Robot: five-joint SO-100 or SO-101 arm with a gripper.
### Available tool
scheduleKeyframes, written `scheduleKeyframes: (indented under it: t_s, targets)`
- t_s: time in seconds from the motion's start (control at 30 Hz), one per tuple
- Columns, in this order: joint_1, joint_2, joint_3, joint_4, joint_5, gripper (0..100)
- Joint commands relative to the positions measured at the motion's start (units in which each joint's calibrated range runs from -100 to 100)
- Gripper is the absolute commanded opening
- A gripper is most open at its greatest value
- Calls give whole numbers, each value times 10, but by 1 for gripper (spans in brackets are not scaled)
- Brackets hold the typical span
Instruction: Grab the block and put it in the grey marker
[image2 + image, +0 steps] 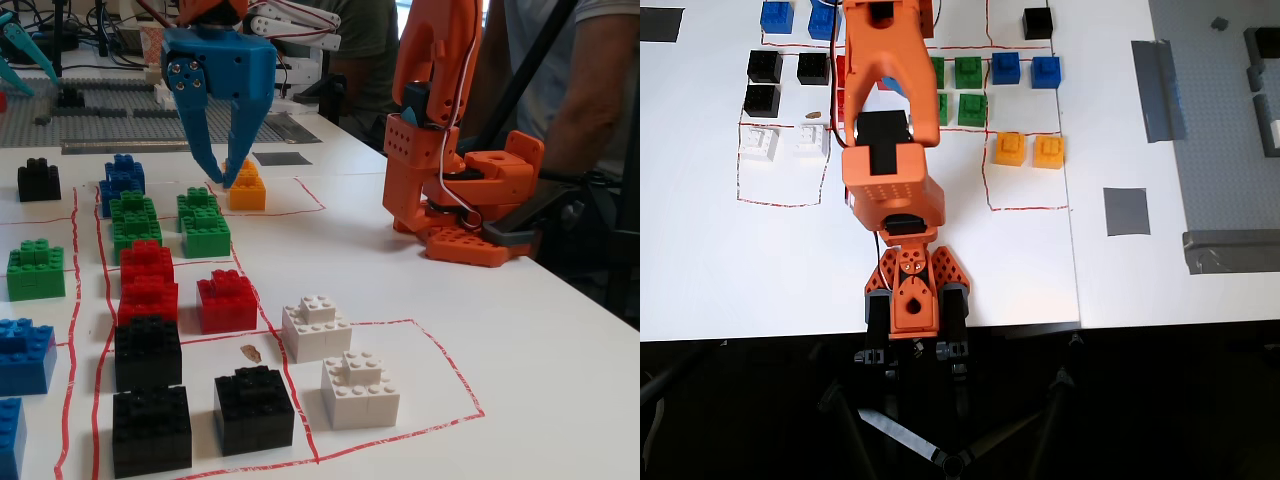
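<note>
Two orange-yellow blocks (1010, 149) (1048, 151) sit side by side inside a red-outlined area; the fixed view shows them as a small stack-like pair (247, 190). The grey marker (1126, 211) is a flat dark square on the white table right of them, and lies just behind them in the fixed view (282, 158). My blue gripper (223, 180) hangs point-down above the brick rows, shut, with nothing between its fingers. In the overhead view the orange arm hides nearly all of it, and it lies left of the blocks.
Rows of green (205, 225), red (148, 285), black (253, 405), white (358, 388) and blue (28, 350) bricks fill the red-outlined areas. A grey studded baseplate (1230, 120) and light tape strips (1155, 90) lie past the marker. The arm base (910, 295) stands at the table edge.
</note>
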Motion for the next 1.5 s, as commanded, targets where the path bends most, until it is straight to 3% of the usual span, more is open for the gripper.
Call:
scheduleKeyframes:
  t_s: [0.0,0.67,1.17,1.47]
  targets:
    - [17,-54,-41,28,2,0]
    - [30,-52,-36,25,6,0]
    - [207,-85,-32,59,87,0]
    - [303,-75,-94,147,121,0]
